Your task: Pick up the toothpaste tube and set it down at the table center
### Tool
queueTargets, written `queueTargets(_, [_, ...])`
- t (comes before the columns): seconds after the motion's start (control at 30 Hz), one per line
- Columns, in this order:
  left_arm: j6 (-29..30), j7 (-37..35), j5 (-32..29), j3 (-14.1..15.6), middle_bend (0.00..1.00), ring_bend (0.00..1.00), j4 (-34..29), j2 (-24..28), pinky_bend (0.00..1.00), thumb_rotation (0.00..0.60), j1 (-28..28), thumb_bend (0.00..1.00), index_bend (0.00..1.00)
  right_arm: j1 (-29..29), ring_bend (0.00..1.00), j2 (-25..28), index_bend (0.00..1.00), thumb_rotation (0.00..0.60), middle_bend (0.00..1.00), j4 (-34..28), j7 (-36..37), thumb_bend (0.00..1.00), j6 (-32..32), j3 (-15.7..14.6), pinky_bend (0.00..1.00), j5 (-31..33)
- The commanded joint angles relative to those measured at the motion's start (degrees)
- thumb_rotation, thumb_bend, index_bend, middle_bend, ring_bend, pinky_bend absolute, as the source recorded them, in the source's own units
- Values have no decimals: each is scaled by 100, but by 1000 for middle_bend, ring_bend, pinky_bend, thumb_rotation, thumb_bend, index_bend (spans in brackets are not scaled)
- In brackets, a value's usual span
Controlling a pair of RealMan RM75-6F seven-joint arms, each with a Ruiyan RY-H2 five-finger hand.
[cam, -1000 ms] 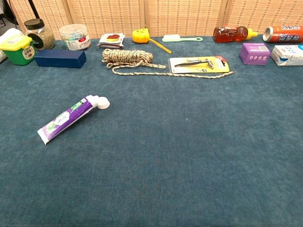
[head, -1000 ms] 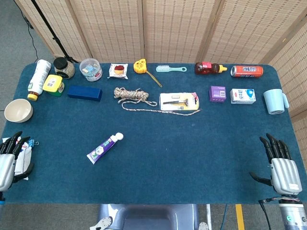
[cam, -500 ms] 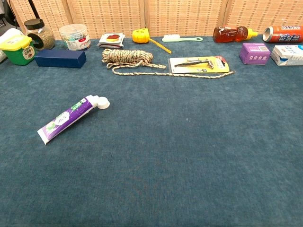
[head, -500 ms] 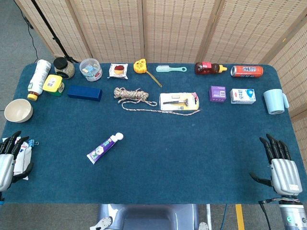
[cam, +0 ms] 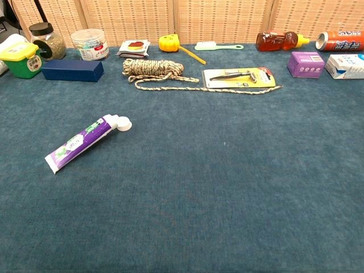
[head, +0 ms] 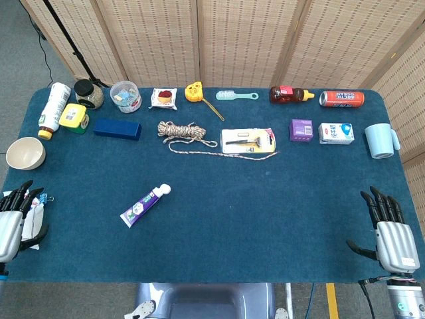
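step: reach not begun | tube (head: pixel 145 205) flat on bench (head: pixel 265 199), left of centre; long axis diagonal, cap far-right | my left robot hand (head: pixel 14 222) nearer, spread, empty; tube lies to its right | right robot hand (head: pixel 388 229) spread, well apart

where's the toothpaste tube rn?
Head view: the toothpaste tube lies flat on the table's left-front area, cap toward the coiled rope, apart from the left hand.

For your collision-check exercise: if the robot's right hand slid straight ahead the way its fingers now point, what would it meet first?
Probably the light blue mug. The right hand points toward the far edge over bare cloth, though height and exact line are unclear.
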Motion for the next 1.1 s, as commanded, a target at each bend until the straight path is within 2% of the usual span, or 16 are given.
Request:
queueTargets(0.03, [-138,-31,-10,-20,77,131,3,26,168,600,-92,290,175,-4,0,6,34,600,0,-13,-9,0,1,-4,0,-3])
queueTargets(0.33, [-858,189,-363,-183,129,188,-11,19,168,600,-586,290,234,-18,0,35,34,600,0,-114,-134,0,-10,-13,0,34])
queueTargets(0.57, [-1408,479,-562,-261,135,203,-50,-127,168,600,-1004,289,233,-51,0,110,35,600,0,-184,-210,0,3,-22,0,78])
queueTargets(0.83, [-1859,1197,-1080,-365,134,187,-146,-422,168,600,-1463,289,155,-101,0,113,34,600,0,-193,-206,0,39,-41,0,106])
queueTargets(1.1, [-2187,2003,-1836,-502,77,140,-110,-1054,168,600,-2043,282,42,-136,0,113,34,600,0,-185,-197,0,67,-41,0,131])
